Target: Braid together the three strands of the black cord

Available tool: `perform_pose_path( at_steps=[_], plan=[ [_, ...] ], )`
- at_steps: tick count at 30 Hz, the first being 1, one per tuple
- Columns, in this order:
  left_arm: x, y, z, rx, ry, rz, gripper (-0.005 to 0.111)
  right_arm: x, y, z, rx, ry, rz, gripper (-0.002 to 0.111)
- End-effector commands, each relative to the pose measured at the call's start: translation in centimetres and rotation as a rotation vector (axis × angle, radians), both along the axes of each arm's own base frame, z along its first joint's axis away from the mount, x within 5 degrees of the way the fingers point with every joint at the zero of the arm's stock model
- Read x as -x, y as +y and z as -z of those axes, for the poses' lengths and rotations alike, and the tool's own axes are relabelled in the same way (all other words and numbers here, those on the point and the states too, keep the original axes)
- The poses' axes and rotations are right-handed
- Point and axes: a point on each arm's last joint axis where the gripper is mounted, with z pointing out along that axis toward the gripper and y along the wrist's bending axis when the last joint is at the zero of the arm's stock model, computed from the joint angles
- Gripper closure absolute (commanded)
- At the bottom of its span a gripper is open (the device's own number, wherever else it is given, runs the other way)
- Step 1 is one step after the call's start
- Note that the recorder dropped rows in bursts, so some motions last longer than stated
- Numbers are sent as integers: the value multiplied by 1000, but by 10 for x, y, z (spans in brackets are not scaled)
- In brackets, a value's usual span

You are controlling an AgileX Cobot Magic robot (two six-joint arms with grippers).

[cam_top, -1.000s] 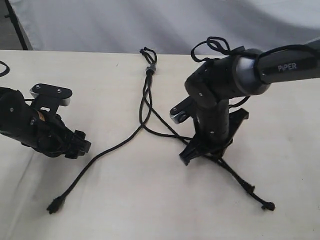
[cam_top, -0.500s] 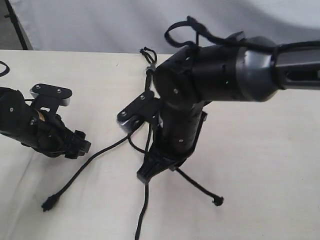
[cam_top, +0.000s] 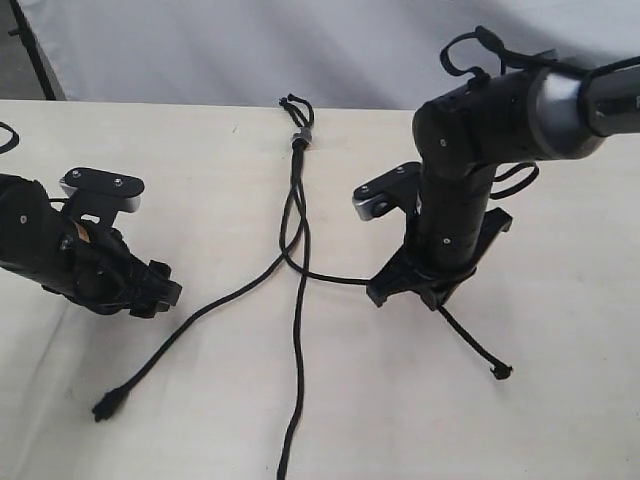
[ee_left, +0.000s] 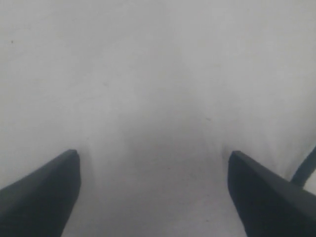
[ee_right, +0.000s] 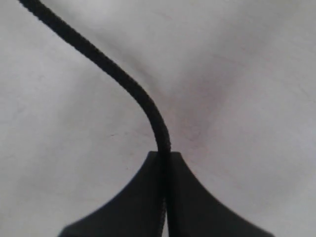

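Note:
The black cord lies on the table, its grey-black bead [cam_top: 298,138] and short loop [cam_top: 294,103] at the far edge. One strand [cam_top: 190,320] runs down-left to a knotted tip [cam_top: 105,405]. A second strand [cam_top: 298,350] runs straight down past the frame's bottom edge. The third strand [cam_top: 330,275] bends right into my right gripper [cam_top: 405,292] and trails out to its tip [cam_top: 500,371]. In the right wrist view the right gripper [ee_right: 164,157] is shut on this strand [ee_right: 108,66]. My left gripper [cam_top: 160,290] rests left of the cord, open [ee_left: 153,165] and holding nothing.
The pale table top [cam_top: 230,420] ends at a grey backdrop [cam_top: 200,50] behind the bead. Thick wiring loops [cam_top: 470,50] sit on top of the right arm. A dark curve [ee_left: 306,170] shows at the edge of the left wrist view.
The right arm swung left over the cord, then back right, holding one strand. Another strand now lies straight down the middle. The left arm stayed still.

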Motion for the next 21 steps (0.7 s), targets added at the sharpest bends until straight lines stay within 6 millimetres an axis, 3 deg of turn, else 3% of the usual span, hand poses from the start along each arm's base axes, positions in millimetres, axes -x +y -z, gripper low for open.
perform_pose_path(
  at_steps=[1,7,14,17,21],
  plan=[
    [0,1,1,5,2,-14,31,-5,-11,13,14,22,26,108],
    [0,1,1,5,2,-14,31,-5,-11,22,41,35,52,104],
    [0,1,1,6,5,-15,31,-7,-18,19,132,6,40,59],
    [1,1,-1,7,7,-14,31,-10,-23,4,133,-52,32,48],
    [11,-4,-17,11,39,16,31,-14,-26,-48,24,-281,73,47]
  ],
)
